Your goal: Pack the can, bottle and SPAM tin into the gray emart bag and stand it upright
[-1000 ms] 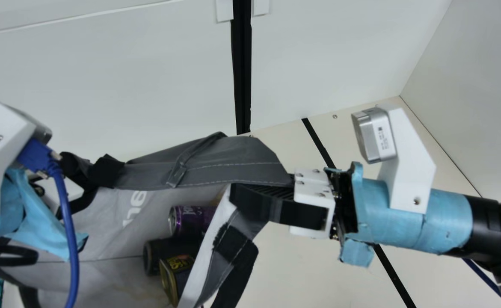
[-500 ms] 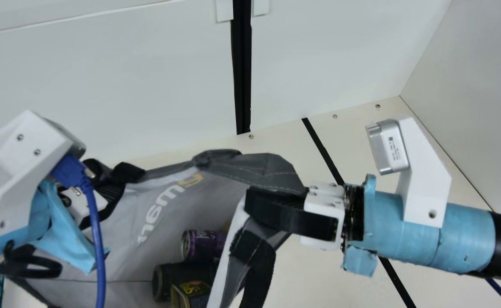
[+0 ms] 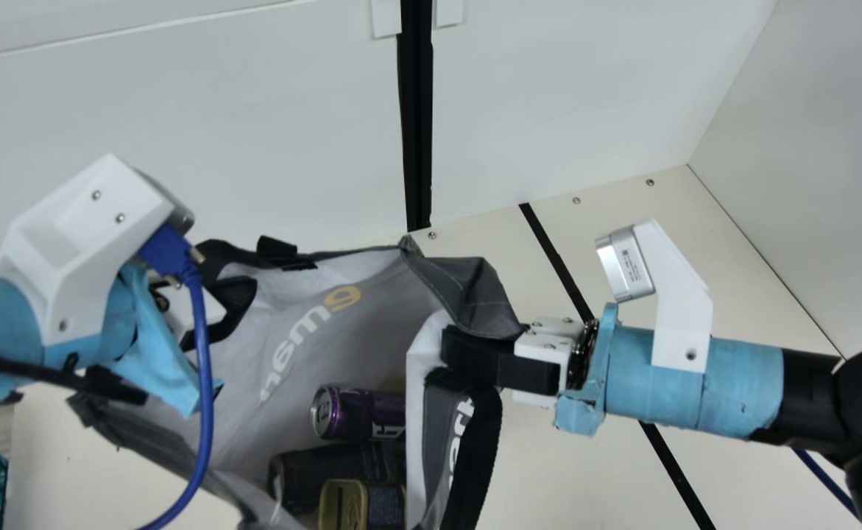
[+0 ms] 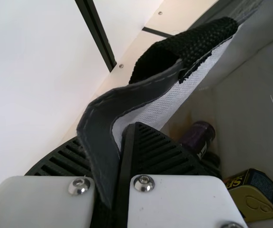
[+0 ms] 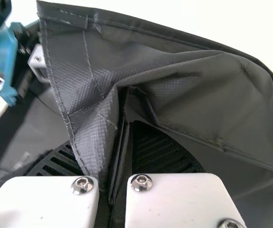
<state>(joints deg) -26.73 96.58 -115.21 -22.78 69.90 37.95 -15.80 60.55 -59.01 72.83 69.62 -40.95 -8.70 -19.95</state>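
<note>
Well, by my reckoning the packing is done and the standing-up is what remains. From over here I count the can [image 3: 361, 414], the dark bottle [image 3: 327, 471] and the tin [image 3: 344, 506] lying together in the gray bag [image 3: 394, 316], deeper down than my right pincer [image 5: 117, 142] and on its inner side, toward the left one. Both pincers are clenched on cloth: the left pincer [image 4: 119, 147] grasps the bag's rim, the right a bunched fold of its edge. What's left, I'd judge, is to level the bag, settle its base and let go; I can't tell whether the base bears on the table [image 3: 570, 478].

The left wrist view gives me the rim running between the ribbed fingers, a detail the main view leaves vague. The right wrist view adds the creases pinched between that pincer's fingers. For the wider picture I need the main view: the mouth spread between the pincers, and a black strap [image 3: 477, 449] hanging just below the right one.
</note>
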